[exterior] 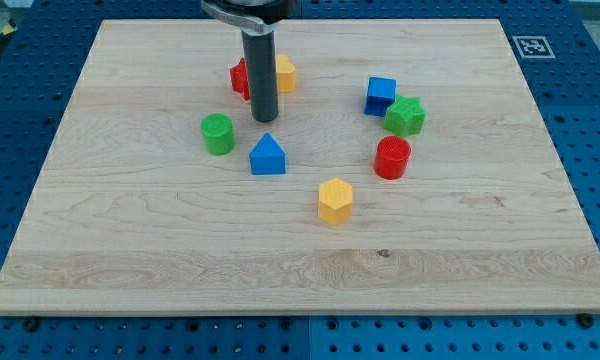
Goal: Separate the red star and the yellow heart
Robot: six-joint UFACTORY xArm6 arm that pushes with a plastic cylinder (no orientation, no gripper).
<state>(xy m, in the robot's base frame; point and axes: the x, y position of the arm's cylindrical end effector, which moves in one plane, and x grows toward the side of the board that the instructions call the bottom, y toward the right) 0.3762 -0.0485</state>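
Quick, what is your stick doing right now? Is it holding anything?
My tip: no gripper, holds nothing; it sits just below the red star and yellow heart, above the blue block.

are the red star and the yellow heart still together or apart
Together, as far as shows: the red star and yellow heart flank my tip, whose rod hides any gap.

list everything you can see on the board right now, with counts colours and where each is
red star: 1, red, top left of centre, partly behind the rod
yellow heart: 1, yellow, right of the rod
green cylinder: 1, green, left
blue triangular block: 1, blue, below the tip
blue cube: 1, blue, upper right
green star: 1, green, touching the cube's lower right
red cylinder: 1, red, right
yellow hexagon: 1, yellow, lowest
board: 1, pale wood
my tip: 1, dark, just below the star-heart pair
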